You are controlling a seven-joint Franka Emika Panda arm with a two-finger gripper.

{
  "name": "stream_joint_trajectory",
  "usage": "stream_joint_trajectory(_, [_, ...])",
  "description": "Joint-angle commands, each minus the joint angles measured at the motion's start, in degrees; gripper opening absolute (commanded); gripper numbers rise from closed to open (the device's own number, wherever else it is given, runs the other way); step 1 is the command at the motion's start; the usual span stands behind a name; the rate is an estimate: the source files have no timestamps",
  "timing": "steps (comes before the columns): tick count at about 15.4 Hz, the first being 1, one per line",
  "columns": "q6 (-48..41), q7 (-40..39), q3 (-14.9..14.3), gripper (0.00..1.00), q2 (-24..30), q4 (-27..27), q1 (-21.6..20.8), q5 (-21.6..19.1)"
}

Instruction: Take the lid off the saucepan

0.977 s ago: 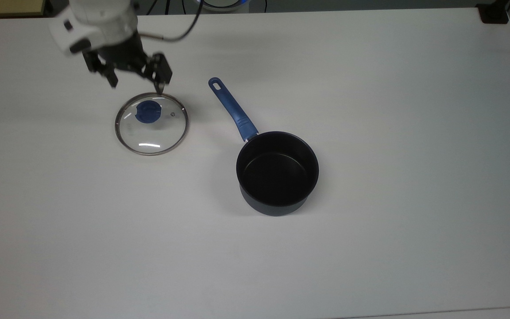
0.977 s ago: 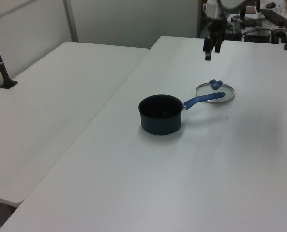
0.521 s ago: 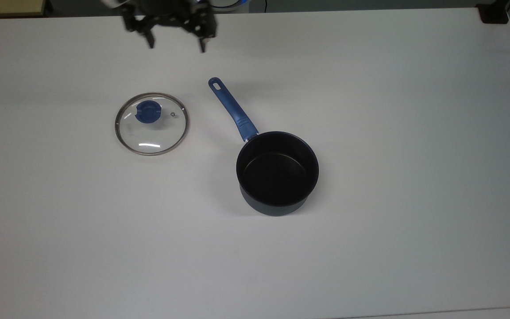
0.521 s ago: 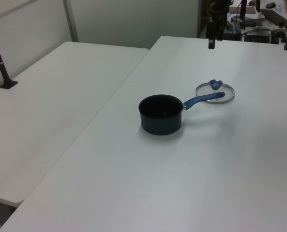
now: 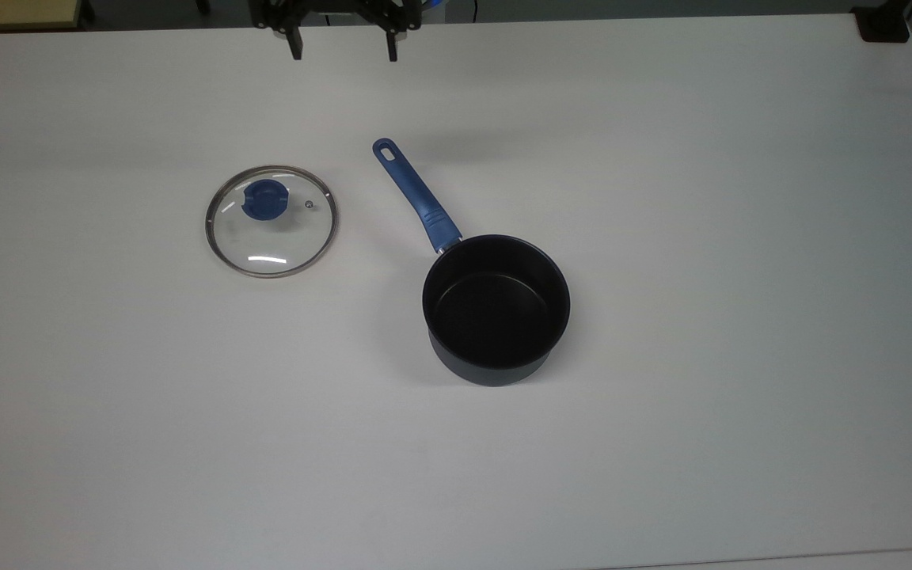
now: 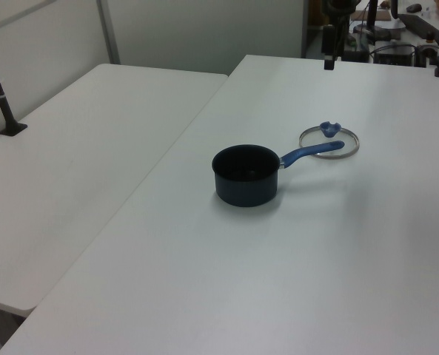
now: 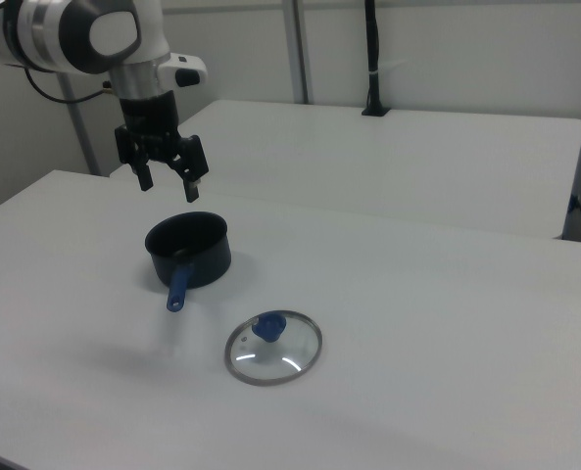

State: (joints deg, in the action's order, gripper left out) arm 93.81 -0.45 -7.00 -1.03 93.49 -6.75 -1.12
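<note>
The lid (image 5: 271, 221), clear glass with a metal rim and a blue knob, lies flat on the white table (image 5: 662, 158), to the top view's left of the saucepan (image 5: 495, 309). The saucepan stands uncovered, black inside, its long blue handle (image 5: 416, 194) pointing toward the table's far edge. My gripper (image 5: 343, 54) hangs open and empty high over that far edge, well away from both. In the right view the gripper (image 7: 169, 186) is above the saucepan (image 7: 187, 250), with the lid (image 7: 272, 350) nearer the camera. The left view has the gripper (image 6: 329, 63) beyond the lid (image 6: 329, 140) and the saucepan (image 6: 246, 174).
A second white table (image 6: 78, 148) adjoins this one and carries a black clamped pole (image 6: 1, 96). A black mount (image 5: 883, 24) sits on the top view's upper right corner. Cluttered benches (image 6: 404, 37) lie past the far edge.
My gripper has risen from just beside the lid and moved toward the top view's upper edge and to its right, staying open. Lid and saucepan have not moved.
</note>
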Motion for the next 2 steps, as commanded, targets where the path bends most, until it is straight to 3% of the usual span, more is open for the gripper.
stream_joint_trajectory(1, [-1.35, -1.75, -0.73, 1.0, 0.77, -0.06, 0.86, 0.25])
stream_joint_trajectory(2, [-1.27, -1.75, -0.47, 1.0, 0.77, -0.06, 1.3, 0.25])
